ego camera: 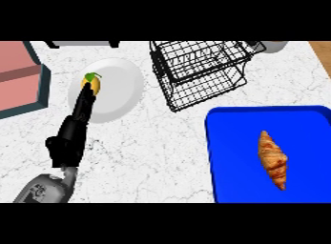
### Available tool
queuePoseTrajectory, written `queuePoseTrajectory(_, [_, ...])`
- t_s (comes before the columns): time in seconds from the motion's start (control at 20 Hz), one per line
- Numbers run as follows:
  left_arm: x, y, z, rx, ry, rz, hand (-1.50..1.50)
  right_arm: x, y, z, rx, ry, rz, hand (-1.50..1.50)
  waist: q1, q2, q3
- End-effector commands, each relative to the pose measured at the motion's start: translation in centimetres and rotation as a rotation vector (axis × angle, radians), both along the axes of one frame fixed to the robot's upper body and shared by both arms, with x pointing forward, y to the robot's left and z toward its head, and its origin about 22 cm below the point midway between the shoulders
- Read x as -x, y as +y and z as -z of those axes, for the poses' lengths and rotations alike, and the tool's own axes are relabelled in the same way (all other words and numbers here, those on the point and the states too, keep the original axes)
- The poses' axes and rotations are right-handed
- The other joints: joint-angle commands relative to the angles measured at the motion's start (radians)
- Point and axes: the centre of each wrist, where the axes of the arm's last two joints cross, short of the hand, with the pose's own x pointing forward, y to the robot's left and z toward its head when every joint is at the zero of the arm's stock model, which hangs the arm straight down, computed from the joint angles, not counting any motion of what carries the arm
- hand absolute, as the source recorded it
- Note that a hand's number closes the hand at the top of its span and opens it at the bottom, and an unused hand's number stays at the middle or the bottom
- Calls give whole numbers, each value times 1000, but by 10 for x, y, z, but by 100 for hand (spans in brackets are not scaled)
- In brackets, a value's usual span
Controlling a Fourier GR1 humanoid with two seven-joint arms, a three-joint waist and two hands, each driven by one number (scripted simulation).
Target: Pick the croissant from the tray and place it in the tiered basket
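Left hand (75, 125): released, fingers straight, tips over a yellow fruit (92, 84) on a white plate (122, 83). Croissant (273, 159): on blue tray (231, 157), far right of hand. Wire tiered basket (200, 71): beyond, right.

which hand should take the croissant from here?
Probably the right, though it's not in view. The croissant lies on the blue tray at the robot's right, untouched. The left hand is stretched, fingers straight, over the white plate by a yellow fruit, across the counter from the tray.
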Motion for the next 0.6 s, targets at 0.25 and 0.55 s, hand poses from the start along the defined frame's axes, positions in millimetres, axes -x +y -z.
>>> queuePoseTrajectory(0.25, [-9,-17,-17,4,-8,-3,0,36,85,13,392,-141,-40,-150,16,4,-1])
queuePoseTrajectory(0.55, [-14,4,-11,2,-16,-4,0,43,115,45,458,-107,-42,-150,18,6,-1])
